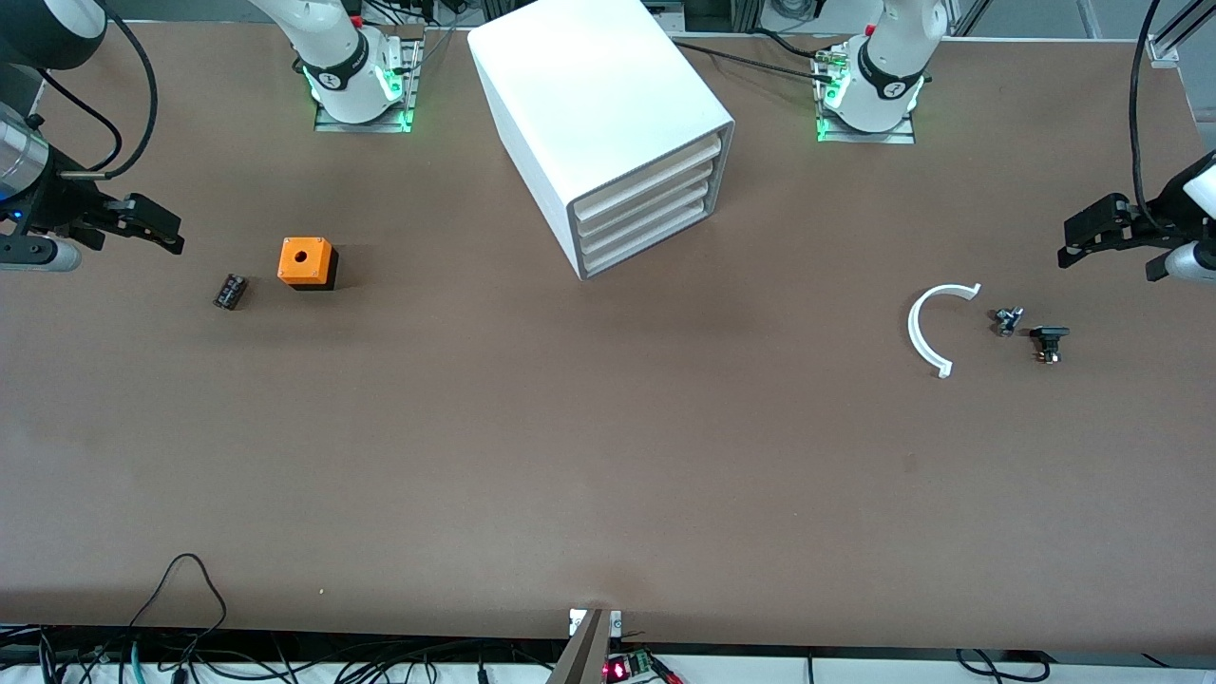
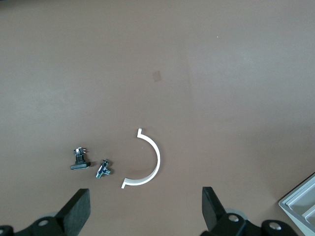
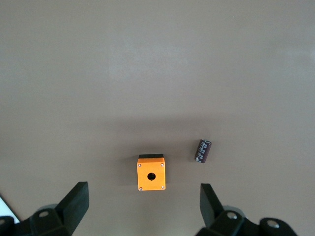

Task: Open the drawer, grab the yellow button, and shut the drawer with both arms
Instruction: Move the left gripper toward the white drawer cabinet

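We see the drawer shut in the cabinet, and the orange button box is in plain view on the table, while our left gripper and right gripper wait wide open and empty above the surface at either end.

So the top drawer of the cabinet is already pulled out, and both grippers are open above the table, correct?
Not quite: the front view shows the drawer shut, flush with the three below. Left gripper and right gripper are indeed open above the table.
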Motion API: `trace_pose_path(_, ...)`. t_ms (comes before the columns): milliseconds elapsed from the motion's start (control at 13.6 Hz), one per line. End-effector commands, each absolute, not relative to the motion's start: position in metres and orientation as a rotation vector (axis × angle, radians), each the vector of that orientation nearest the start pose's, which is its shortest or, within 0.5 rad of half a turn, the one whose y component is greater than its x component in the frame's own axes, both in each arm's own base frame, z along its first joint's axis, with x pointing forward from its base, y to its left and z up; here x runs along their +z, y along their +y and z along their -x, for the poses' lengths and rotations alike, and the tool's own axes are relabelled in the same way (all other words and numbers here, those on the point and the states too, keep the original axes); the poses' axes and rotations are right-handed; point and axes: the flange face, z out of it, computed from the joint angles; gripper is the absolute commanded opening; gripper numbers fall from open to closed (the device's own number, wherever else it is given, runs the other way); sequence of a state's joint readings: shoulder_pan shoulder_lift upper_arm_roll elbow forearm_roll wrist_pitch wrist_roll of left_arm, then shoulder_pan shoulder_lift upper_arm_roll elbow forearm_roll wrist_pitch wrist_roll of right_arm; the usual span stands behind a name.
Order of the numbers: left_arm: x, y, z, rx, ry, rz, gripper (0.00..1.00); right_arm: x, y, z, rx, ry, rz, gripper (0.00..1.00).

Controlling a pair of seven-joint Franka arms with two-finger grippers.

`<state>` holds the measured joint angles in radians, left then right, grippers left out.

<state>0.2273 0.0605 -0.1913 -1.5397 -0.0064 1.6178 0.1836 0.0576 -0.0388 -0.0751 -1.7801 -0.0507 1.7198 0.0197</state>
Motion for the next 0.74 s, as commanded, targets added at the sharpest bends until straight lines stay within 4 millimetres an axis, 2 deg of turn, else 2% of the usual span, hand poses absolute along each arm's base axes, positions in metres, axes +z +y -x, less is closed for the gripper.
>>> trace_pose_path(0,0.6179,0.0247,-0.5789,-0.044,0.241,3.15,1.0,0.5667,-0.0143,-0.5456,0.013,0.027,3.174,1.0)
trace_pose_path(442,0.6151,0.0261,-0.5812,-0.04,0.236,3.152,1.0,0.5646,-0.0142,-0.5485,-0.033,0.028,3.174,1.0)
trace_pose_path(662,0.6146,0.0253,-0.5822,-0.045,0.238,3.152,1.0,0.5627,-0.0168,-0.5427,-0.033,0.036,3.17,1.0)
